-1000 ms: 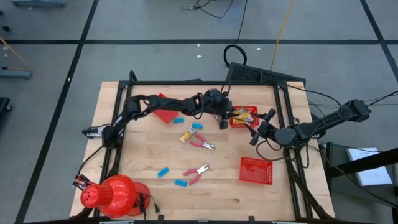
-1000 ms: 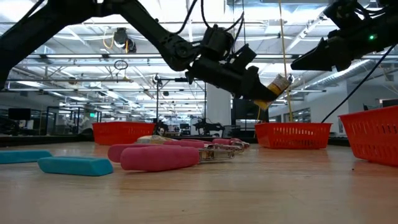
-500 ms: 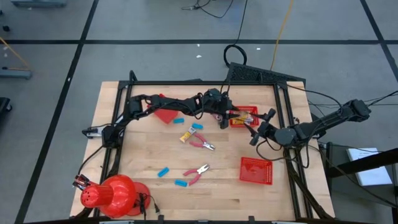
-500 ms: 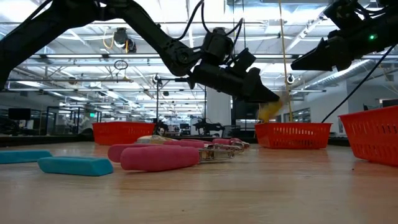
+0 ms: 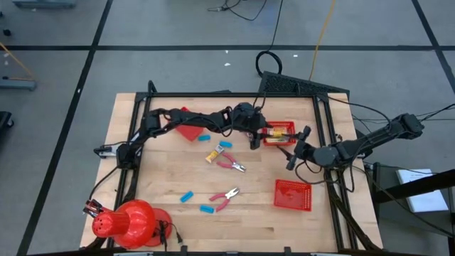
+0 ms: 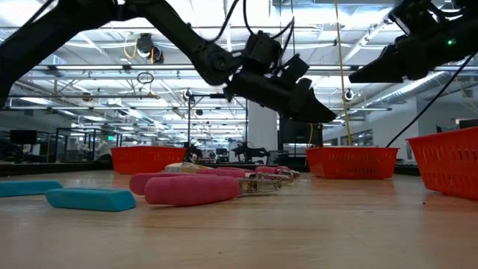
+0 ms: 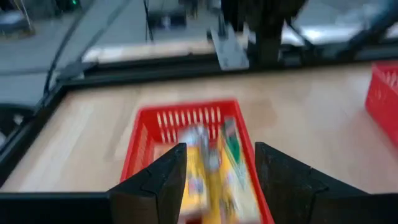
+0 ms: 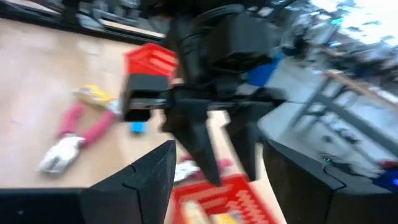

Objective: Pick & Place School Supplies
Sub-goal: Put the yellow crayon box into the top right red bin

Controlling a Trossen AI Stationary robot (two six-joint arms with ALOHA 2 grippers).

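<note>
**Q:** Now, which parts are hidden or hard to make out?

**A:** Contents of the far red mesh basket (image 7: 196, 144) blur in the left wrist view: yellow-and-white oblong packets (image 7: 208, 171) lie inside, partly cut off behind the dark fingers (image 7: 155, 183). From table height, the basket wall (image 6: 351, 162) hides them. The right gripper (image 5: 293, 155) hangs above the table just beside that basket; its two fingers (image 8: 146, 174) stand parted, with nothing between them.

**Q:** What differs from one second ago?

**A:** Then the left gripper (image 5: 257, 137) carried a yellow packet at its tip. Half a second ago the packet was a falling blur. The jaws are now spread and empty, above the near edge of the basket (image 5: 279, 133).

**Q:** How do the remaining school supplies look?

**A:** Mid-table lie one more yellow-and-white packet (image 5: 212, 153), two red-handled metal pliers-like tools (image 5: 232, 165) (image 5: 225, 197), and light-blue eraser-like blocks (image 5: 186, 196) (image 5: 207, 209) (image 5: 225, 144) (image 5: 204, 137), all apart from one another. A second red mesh basket (image 5: 293, 195) stands nearer the front, and a third (image 5: 189, 130) lies under the left arm.
</note>
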